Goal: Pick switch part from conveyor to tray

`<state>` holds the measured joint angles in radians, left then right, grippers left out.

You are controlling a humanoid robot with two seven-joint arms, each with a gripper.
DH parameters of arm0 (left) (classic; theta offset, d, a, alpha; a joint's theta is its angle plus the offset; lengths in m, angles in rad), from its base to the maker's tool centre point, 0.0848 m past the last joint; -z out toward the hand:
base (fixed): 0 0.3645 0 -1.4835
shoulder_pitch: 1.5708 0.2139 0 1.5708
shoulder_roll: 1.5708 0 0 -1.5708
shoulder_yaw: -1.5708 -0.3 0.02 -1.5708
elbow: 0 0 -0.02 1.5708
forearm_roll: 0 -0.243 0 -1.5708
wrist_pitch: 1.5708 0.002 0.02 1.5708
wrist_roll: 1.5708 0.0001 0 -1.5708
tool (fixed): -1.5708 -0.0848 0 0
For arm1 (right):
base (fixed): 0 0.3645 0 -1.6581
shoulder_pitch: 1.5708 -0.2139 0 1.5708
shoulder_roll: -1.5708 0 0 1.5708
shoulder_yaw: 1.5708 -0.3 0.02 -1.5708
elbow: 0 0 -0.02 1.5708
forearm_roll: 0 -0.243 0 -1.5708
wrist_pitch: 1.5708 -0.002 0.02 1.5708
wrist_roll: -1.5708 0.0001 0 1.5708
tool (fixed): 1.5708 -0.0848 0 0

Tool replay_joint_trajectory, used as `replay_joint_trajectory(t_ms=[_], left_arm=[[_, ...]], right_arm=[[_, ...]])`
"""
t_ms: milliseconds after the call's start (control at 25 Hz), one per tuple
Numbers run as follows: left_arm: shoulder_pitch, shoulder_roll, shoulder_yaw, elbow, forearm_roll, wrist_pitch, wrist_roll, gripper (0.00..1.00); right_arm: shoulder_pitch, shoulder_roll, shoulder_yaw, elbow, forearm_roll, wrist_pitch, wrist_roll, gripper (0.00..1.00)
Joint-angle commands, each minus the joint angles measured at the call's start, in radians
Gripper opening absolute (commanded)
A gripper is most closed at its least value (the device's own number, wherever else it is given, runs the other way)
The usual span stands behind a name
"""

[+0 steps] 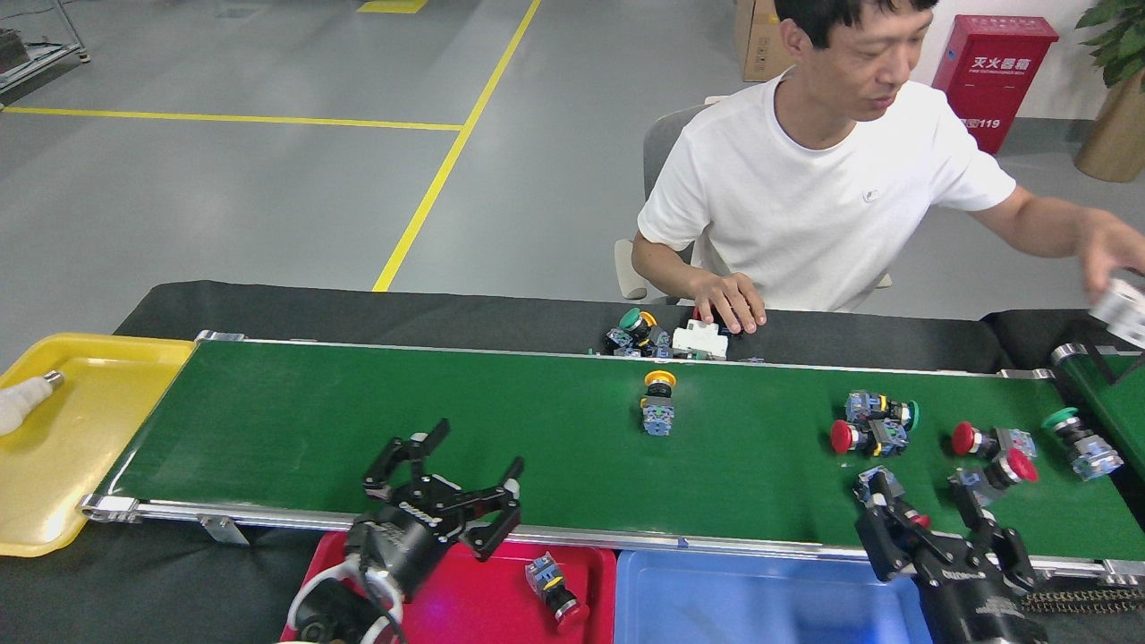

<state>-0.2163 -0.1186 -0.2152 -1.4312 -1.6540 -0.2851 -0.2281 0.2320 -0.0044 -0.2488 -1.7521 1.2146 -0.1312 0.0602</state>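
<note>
1. The conveyor (447, 438) is our landmark: a long green belt lying across the black table (358, 309).
2. Our right gripper (926, 510) hangs over the conveyor's near right edge, fingers (872, 514) spread wide around a red-capped switch part (894, 503); we cannot tell whether they touch it.
3. More switch parts lie on the conveyor's right stretch: a pair pressed together, one red-capped (859, 436) and one green-capped (886, 410), then two red-capped ones (988, 440), (1002, 474) toward the right end.
4. A yellow-capped switch part (658, 402) stands alone near the conveyor's middle, toward its far rail.
5. Our left gripper (443, 478) hovers over the conveyor's near rail, left of middle, fingers (501, 501) wide and empty.
6. Below the near rail sits the red tray (465, 590) with one red-capped switch part (555, 597) in it; the blue tray (760, 599) is just beside it to the right.
7. At the conveyor's left end is a yellow tray (80, 429) holding a light bulb (22, 398).
8. Past the right end, a second belt (1100, 394) carries a green-capped switch part (1078, 438).
9. Behind the far rail sits a person (823, 188), one hand (729, 300) on the table by a small pile of parts (671, 333), the other hand (1109, 259) holding a white part near the second belt.
</note>
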Motion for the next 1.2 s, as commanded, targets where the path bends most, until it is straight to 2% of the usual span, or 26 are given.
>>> replay_joint_trajectory(t_ms=[0,120,400,480,600,640,920,960,1040,1080,1120,1160], left_arm=[[-0.067,-0.009,-0.053,0.078,0.002,0.136,-0.016,1.00],[-0.161,-0.032,-0.082,0.212,0.016,0.205,-0.016,1.00],[-0.265,-0.041,-0.104,0.362,0.079,0.254,-0.016,1.00],[-0.285,-0.041,-0.105,0.384,0.091,0.250,-0.016,1.00],[-0.305,-0.041,-0.107,0.414,0.094,0.250,-0.016,1.00],[-0.311,-0.041,-0.107,0.428,0.094,0.248,-0.016,1.00],[-0.380,-0.042,-0.107,0.542,0.094,0.259,-0.008,0.99],[-0.391,-0.042,-0.107,0.563,0.094,0.268,-0.007,0.90],[-0.406,-0.042,-0.107,0.601,0.092,0.299,0.000,0.46],[-0.416,-0.042,-0.107,0.617,0.092,0.305,0.000,0.27],[-0.422,-0.042,-0.105,0.626,0.092,0.308,0.001,0.16],[-0.423,-0.042,-0.105,0.626,0.092,0.307,0.003,0.10]], right_arm=[[0.004,-0.009,-0.001,-0.018,0.000,-0.013,-0.040,0.97],[0.032,-0.008,0.002,-0.018,0.003,-0.042,-0.040,0.97],[0.015,-0.003,0.060,-0.017,0.010,-0.044,-0.034,0.97],[-0.020,0.001,0.071,-0.014,0.029,-0.039,-0.022,0.97],[-0.085,0.046,0.158,0.028,0.140,0.053,0.001,0.97],[-0.103,0.046,0.184,0.045,0.161,0.081,0.006,0.97],[-0.246,0.043,0.355,0.237,0.180,0.177,0.043,0.94],[-0.273,0.041,0.385,0.281,0.181,0.191,0.044,0.92],[-0.336,0.046,0.413,0.347,0.177,0.225,0.044,0.89],[-0.369,0.047,0.419,0.379,0.175,0.245,0.046,0.89],[-0.393,0.047,0.421,0.405,0.174,0.255,0.052,0.88],[-0.402,0.046,0.421,0.418,0.172,0.255,0.064,0.83]])
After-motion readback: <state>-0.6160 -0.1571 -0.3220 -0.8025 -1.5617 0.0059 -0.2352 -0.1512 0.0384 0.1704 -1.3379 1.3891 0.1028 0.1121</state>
